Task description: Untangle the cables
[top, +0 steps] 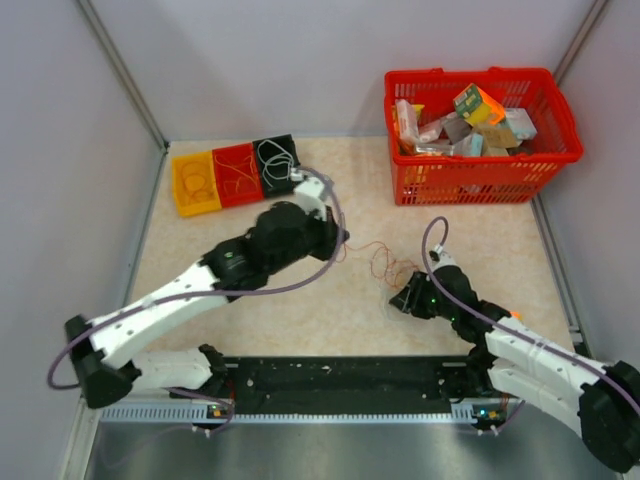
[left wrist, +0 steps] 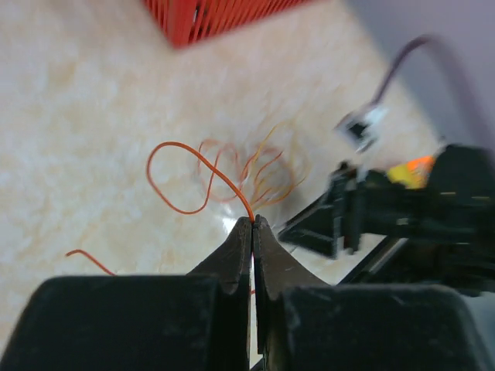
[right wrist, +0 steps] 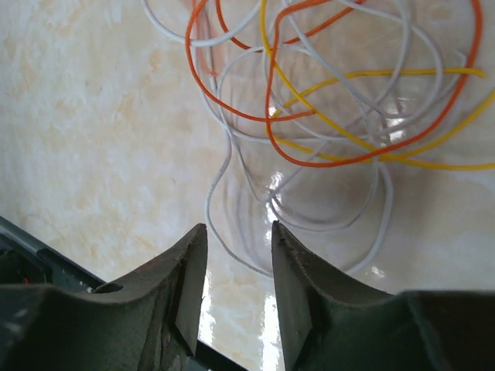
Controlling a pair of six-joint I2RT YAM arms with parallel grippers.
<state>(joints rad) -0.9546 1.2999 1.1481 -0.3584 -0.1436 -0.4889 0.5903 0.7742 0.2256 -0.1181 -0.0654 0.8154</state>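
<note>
Beige marbled surface [top: 330, 320] carries a snarl of thin white, orange and yellow cables [right wrist: 340, 100]; my left claw [left wrist: 253, 224] pinches one orange strand [left wrist: 224, 184], likely to draw it free; my right claw [right wrist: 238, 251] gapes above.

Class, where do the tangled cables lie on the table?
In the top view, the tangled cables lie right of centre, between the left gripper and the right gripper, in front of the red basket.
</note>
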